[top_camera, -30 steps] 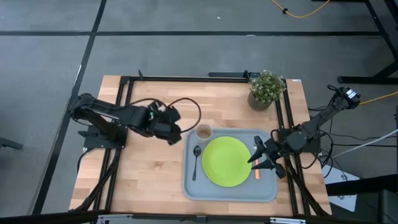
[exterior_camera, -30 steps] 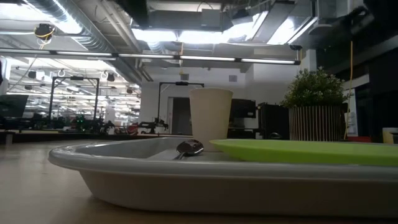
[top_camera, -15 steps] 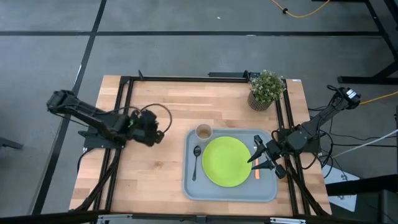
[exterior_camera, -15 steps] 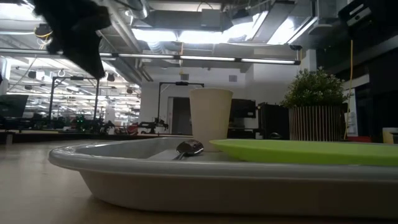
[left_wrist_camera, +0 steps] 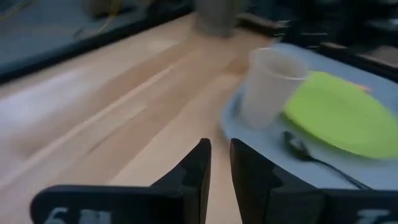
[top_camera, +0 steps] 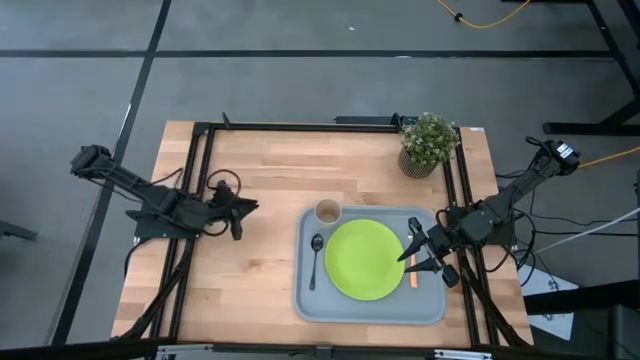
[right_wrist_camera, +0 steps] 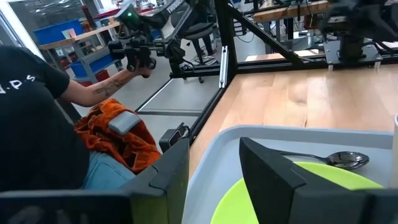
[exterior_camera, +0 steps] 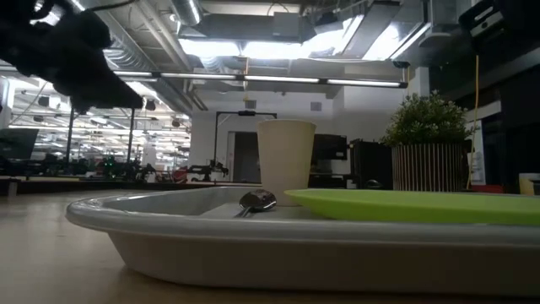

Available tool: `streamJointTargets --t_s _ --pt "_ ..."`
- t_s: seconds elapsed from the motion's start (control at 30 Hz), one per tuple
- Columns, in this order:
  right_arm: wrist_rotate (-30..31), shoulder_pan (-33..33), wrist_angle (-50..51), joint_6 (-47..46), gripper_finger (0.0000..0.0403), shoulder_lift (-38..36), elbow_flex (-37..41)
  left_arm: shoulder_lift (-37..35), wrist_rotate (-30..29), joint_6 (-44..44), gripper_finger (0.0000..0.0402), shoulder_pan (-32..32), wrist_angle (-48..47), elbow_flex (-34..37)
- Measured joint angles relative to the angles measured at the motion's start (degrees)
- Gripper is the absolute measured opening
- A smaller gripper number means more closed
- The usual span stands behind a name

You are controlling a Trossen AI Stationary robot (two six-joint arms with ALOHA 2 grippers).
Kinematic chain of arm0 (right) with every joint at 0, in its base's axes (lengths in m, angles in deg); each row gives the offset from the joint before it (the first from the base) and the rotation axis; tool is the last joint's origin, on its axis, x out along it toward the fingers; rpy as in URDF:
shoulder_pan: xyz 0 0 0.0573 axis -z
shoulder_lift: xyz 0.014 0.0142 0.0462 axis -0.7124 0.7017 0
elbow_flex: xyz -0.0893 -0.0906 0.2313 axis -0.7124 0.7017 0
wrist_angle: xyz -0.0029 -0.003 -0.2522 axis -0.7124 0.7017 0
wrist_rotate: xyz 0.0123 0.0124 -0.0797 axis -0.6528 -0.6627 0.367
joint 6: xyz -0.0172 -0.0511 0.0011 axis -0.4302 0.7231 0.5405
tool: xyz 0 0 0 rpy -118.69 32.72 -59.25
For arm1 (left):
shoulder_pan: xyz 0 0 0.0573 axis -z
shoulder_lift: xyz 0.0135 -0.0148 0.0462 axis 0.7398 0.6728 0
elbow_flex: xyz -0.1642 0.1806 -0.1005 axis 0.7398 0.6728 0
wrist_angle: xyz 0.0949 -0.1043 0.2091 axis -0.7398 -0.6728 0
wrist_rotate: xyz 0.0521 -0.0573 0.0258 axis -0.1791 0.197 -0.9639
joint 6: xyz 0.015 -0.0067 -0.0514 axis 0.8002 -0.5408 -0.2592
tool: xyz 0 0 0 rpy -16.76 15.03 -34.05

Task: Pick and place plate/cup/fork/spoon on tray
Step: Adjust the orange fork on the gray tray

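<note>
Grey-blue plastic tray (top_camera: pixel 304 296) with rounded corners holds the round lime plate (top_camera: pixel 365 259), tan cup (top_camera: pixel 327 211), dark spoon (top_camera: pixel 315 259) and orange-handled fork (top_camera: pixel 414 279); spoon's long axis runs front-back, bowl toward the cup. Right gripper (top_camera: pixel 413 256) sits over the tray's right edge by the fork, fingers apart, nothing held. Left gripper (top_camera: pixel 237 211) is over bare wood, well left of the tray, fingers parted a narrow gap, empty.

The worktop (top_camera: pixel 260 170) lies bare along its far edge and across its middle, up to the tray (top_camera: pixel 303 300), which fills the near right part. On the tray the plate (top_camera: pixel 365 260) takes most of the floor, the cup (top_camera: pixel 327 211) blocks the far left corner, and the spoon (top_camera: pixel 316 258) lies in the strip beside the left rim. A potted plant (top_camera: pixel 428 142) stands at the far right corner. The right gripper (top_camera: pixel 414 252) hangs over the plate's right edge; the left gripper (top_camera: pixel 236 208) sits near the left edge, its fingers seemingly parted by a narrow gap.
</note>
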Motion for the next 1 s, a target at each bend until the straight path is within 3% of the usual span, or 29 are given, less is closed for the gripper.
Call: streamJointTargets --t_s 0.13,0.33,0.57,0.77,1.0 --pt "0.0 0.0 0.0 0.0 0.0146 0.0 0.0 -6.5 5.1 8.9 0.0054 -1.6 7.3 4.1" --pt "0.0 0.0 0.0 -2.9 0.0146 0.0 0.0 -13.8 16.4 13.7 0.0054 -6.6 9.3 8.8" --pt "1.9 0.2 -0.4 1.7 0.0146 0.0 0.0 -18.7 27.8 20.9 0.0053 -12.8 12.1 12.0" --pt "8.9 0.3 -0.6 1.7 0.0146 0.0 0.0 -20.0 32.1 23.9 0.0053 -16.6 8.1 11.9" --pt "9.6 0.3 0.4 2.0 0.0146 0.0 0.0 -20.0 36.3 25.0 0.0053 -18.5 7.4 11.9"
